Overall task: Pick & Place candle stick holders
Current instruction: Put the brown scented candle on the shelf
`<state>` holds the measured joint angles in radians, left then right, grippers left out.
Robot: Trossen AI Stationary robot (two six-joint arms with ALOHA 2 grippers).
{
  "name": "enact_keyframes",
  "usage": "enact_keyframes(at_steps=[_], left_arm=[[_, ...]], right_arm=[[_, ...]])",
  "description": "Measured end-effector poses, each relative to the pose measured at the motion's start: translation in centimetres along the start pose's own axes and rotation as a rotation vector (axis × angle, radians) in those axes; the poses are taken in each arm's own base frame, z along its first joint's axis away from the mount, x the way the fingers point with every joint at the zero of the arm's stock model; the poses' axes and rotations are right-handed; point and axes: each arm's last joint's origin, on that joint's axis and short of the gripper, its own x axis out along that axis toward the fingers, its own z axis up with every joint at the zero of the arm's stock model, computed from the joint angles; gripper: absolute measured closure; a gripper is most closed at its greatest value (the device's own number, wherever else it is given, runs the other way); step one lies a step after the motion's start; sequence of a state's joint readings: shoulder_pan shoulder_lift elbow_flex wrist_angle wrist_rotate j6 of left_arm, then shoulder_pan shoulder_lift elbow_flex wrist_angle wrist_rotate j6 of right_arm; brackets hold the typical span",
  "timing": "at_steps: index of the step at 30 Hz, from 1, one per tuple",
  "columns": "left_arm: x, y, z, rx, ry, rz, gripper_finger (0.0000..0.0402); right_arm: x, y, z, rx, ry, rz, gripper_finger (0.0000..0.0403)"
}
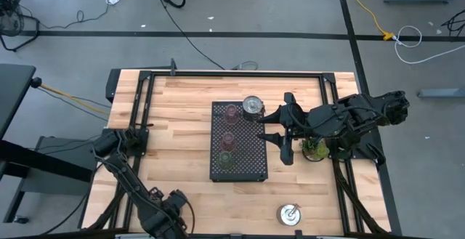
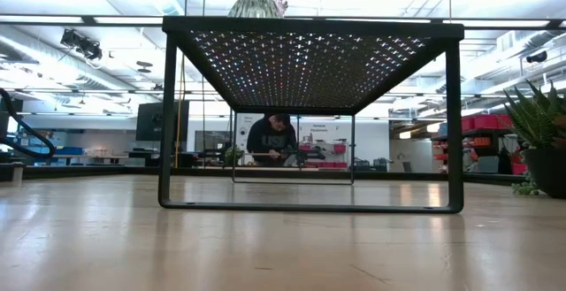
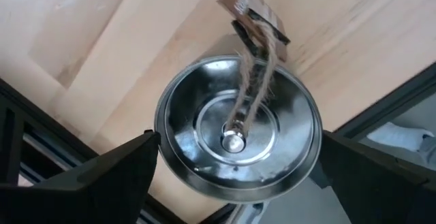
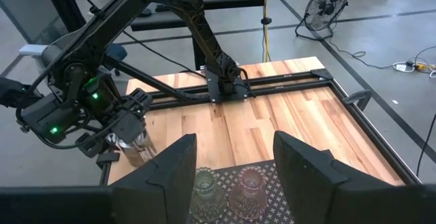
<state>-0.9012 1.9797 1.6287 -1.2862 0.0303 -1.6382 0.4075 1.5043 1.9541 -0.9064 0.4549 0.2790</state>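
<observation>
A black perforated tray (image 1: 251,168) stands mid-table. On it are a pink glass holder (image 1: 231,112), a reddish one (image 1: 228,138), a green one (image 1: 226,158) and a silver holder (image 1: 252,106). Another silver holder (image 1: 290,213) stands on its disc base near the front edge. My left gripper (image 1: 171,208) at the near left corner has a third silver holder (image 3: 238,132), with a twine tag, between its fingers. My right gripper (image 1: 263,126) is open and empty over the tray's right edge, above two glass holders (image 4: 248,183). My left gripper has the silver holder's round rim (image 3: 161,137) between its two fingers, one on each opposite side at the widest point. The fingers come from above, pointing down, and the holder sits upright with its open top up. Whether it is clear of the table, I cannot tell.
A small green potted plant (image 1: 314,149) stands right of the tray under my right arm, also seen in the low view (image 2: 539,141). Black frame rails (image 1: 218,74) run along the table's edges. A person (image 2: 276,139) is far off in the room.
</observation>
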Motion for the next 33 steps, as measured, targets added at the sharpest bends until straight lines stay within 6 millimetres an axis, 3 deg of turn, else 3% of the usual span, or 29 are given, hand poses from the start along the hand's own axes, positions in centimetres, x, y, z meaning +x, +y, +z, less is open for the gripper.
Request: enact_keyframes(at_steps=[19, 33], left_arm=[[0.25, -0.12, 0.53, 0.011, -0.168, -0.003, 0.0003], [0.28, -0.35, 0.5, 0.009, -0.165, -0.025, 0.0003]], right_arm=[[0.0, 0.0, 0.0, 0.0, 0.0, 0.0, 0.0206], [0.0, 0.0, 0.0, 0.0, 0.0, 0.0, 0.0206]])
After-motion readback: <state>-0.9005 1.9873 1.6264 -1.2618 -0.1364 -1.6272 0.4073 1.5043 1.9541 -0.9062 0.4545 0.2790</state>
